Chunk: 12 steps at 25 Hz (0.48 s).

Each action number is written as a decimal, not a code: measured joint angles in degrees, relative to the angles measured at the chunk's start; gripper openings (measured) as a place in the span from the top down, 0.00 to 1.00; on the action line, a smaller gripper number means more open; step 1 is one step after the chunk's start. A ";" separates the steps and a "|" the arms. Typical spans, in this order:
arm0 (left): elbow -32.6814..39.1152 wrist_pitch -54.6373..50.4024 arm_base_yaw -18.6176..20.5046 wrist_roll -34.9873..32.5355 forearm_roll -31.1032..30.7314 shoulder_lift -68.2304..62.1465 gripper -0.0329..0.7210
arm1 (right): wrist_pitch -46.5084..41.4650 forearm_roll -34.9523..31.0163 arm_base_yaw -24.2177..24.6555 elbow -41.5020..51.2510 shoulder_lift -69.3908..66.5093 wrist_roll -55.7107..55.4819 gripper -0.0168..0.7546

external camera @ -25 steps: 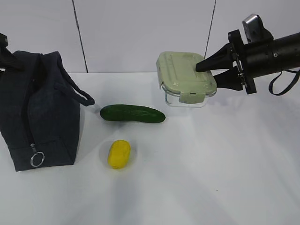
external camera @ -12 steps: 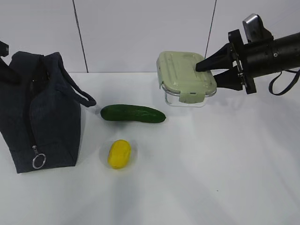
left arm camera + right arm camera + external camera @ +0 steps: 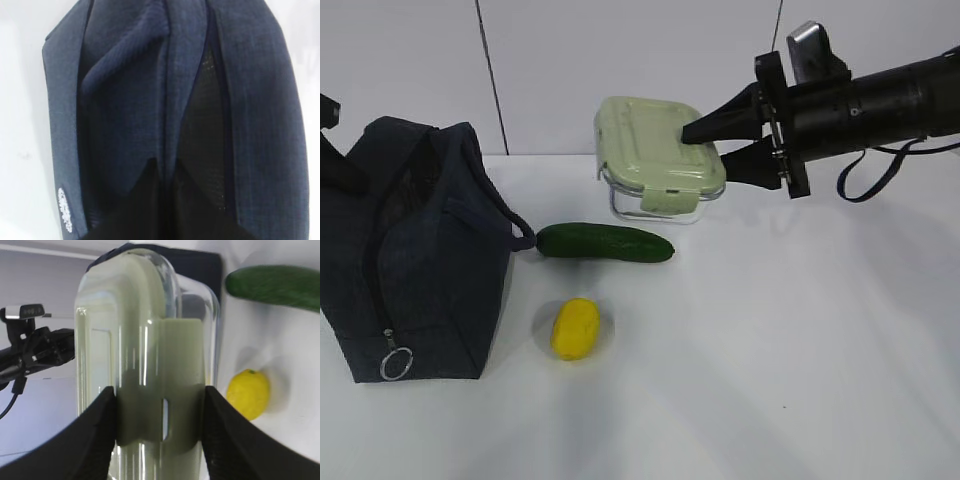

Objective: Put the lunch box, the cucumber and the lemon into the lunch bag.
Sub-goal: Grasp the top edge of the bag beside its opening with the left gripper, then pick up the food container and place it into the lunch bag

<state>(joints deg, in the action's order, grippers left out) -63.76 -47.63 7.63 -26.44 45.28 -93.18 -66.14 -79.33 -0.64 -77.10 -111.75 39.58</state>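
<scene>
**Box** (image 3: 660, 150): clear glass, sage lid, carried clear of the table, above and right of the bag. The right gripper (image 3: 720, 142) is clamped across it at a moderate spread, one finger on the lid, one under the base; the right wrist view shows both fingers pressed to its sides.

**Bag** (image 3: 415, 250): navy, standing at the table's left end, mouth gaping upward. The left gripper (image 3: 165, 200) sits at the bag's top with jaws fully closed, pinching a fold of fabric at the opening.

**Cucumber** (image 3: 605, 242): lying just right of the bag, one end close to the bag's handle.

**Lemon** (image 3: 576, 328): right of the bag, nearer the camera than the cucumber.

**Step in hand:** carrying the box to the bag; nothing is inside yet, by appearance.

**Next move:** travel left over the cucumber, align with the mouth, then lower.
</scene>
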 joint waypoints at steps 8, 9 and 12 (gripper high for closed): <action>0.00 -0.22 0.00 0.00 -2.28 4.51 0.96 | 0.00 -7.37 -5.53 0.00 0.00 0.71 0.49; 0.00 -0.22 0.00 0.21 -2.67 5.09 0.96 | 0.00 -8.45 -6.03 0.00 0.00 0.94 0.49; 0.00 -0.34 0.00 0.73 -3.42 6.80 0.96 | 0.10 -10.28 -7.38 0.00 0.00 1.21 0.49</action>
<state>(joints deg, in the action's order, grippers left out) -63.76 -47.97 7.63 -25.71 41.86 -86.38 -66.04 -89.61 -8.02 -77.10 -111.75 40.79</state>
